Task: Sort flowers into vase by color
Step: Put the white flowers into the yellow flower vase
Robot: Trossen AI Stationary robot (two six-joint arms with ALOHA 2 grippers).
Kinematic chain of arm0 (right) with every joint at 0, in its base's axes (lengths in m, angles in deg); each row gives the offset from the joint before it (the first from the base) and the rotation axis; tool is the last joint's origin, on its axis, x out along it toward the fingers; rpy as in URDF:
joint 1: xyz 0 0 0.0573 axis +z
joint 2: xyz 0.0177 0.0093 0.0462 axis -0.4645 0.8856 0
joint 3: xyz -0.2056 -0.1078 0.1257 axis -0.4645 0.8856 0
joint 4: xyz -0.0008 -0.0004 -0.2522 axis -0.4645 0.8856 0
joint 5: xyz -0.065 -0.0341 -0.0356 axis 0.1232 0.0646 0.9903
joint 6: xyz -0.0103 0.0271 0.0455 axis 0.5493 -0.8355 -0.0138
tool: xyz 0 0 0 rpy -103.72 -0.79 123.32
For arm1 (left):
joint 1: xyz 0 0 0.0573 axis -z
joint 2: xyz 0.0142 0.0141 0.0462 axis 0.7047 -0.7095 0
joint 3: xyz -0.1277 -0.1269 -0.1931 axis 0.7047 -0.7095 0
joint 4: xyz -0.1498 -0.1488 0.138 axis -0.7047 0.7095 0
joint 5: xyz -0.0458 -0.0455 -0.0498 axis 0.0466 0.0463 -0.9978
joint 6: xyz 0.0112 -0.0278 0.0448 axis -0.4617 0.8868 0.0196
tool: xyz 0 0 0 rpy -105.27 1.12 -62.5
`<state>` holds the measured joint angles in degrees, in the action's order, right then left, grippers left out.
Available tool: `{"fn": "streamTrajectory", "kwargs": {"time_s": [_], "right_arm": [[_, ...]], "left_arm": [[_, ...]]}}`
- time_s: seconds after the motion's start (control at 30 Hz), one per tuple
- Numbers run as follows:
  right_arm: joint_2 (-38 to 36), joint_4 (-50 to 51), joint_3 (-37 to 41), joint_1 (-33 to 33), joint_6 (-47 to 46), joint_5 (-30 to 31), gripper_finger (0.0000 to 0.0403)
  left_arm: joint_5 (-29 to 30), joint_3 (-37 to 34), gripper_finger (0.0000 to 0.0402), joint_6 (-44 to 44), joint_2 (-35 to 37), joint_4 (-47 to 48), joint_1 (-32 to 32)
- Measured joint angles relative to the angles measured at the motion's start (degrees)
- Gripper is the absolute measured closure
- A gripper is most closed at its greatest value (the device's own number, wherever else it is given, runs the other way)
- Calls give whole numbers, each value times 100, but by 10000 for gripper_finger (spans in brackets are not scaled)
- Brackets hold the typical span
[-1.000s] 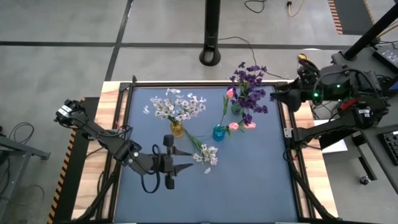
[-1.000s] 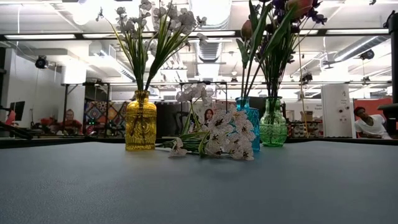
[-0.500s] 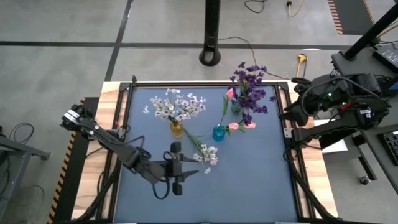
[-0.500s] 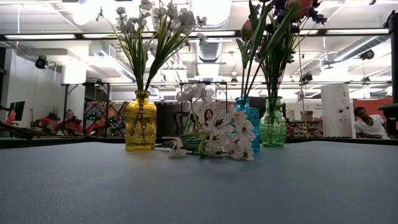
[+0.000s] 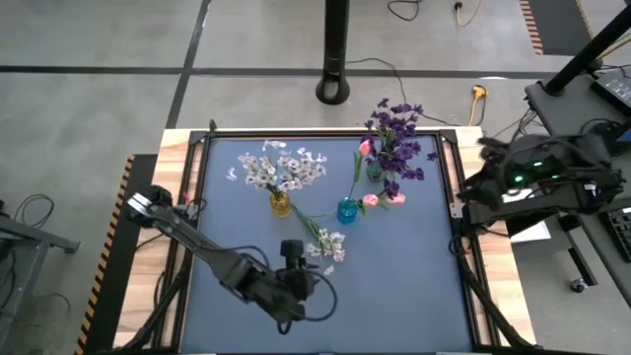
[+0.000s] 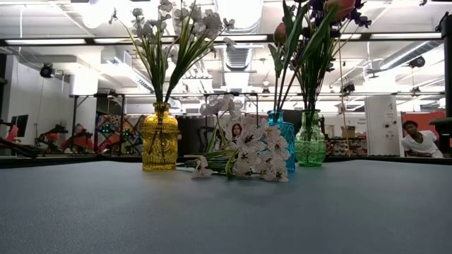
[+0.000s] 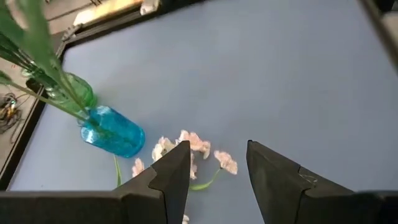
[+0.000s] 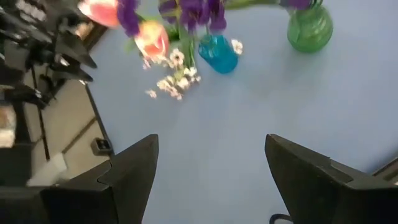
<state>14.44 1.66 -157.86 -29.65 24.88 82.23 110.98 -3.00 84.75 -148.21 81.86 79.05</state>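
Observation:
A loose white flower spray [image 5: 327, 245] lies flat on the blue mat, its green stem pointing toward the yellow vase [image 5: 281, 204], which holds more white sprays [image 5: 283, 170]. Pink tulips [image 5: 371, 200] stand in the blue vase [image 5: 347, 210], and purple sprays [image 5: 394, 143] in the green vase [image 5: 375, 174]. My left gripper [image 5: 306, 264] hovers open just left of the loose spray. In its wrist view the blossoms [image 7: 198, 144] show beyond and between its fingers [image 7: 217, 152]. My right gripper [image 8: 211, 143] is open beyond the table's right edge [image 5: 480, 170].
The three vases stand close together in the far half of the mat; in the low view they are yellow [image 6: 159, 139], blue [image 6: 282, 141] and green [image 6: 311, 141]. The near half of the mat [image 5: 394, 296] is bare. A black frame [image 5: 455, 212] rims the table.
My left gripper has reached farther toward the table's right, closer to the loose white spray, and has tipped downward and sunk. My right gripper has sunk and tipped down by the table's right edge. The flowers and vases have kept still.

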Motion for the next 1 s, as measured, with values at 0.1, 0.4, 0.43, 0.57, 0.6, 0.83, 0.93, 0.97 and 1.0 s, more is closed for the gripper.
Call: {"fn": "streamTrajectory", "kwargs": {"time_s": [0.1, 0.4, 0.43, 0.57, 0.6, 0.83, 0.93, 0.97, 1.0], "right_arm": [[-13, -75, 440, 0, 145, -223, 117], [-651, -1225, 1657, 298, 249, -723, 126], [-760, -1393, 1781, 364, 249, -751, 127], [-1288, -1909, 2362, 687, 252, -757, 128], [-1434, -2113, 2540, 757, 252, -744, 129], [-2224, -4003, 4148, 1254, 875, -992, 129], [-2421, -4757, 4756, 1538, 1090, -995, 129], [-2459, -4924, 4946, 1629, 1113, -993, 129], [-2485, -5105, 5075, 1705, 1119, -985, 129]], "left_arm": [[1, 350, 260, 2, -355, 405, -9], [2, 504, 260, 2, -636, 678, -7], [1, 502, 260, 2, -634, 678, -2], [3, 500, 260, 2, -596, 719, 22], [4, 500, 260, 2, -593, 769, 22], [1, 493, 260, -116, -593, 944, 15], [5, 491, 260, -195, -592, 1107, 15], [7, 491, 260, -191, -591, 1205, 14], [6, 491, 260, -177, -591, 1320, 5]]}}
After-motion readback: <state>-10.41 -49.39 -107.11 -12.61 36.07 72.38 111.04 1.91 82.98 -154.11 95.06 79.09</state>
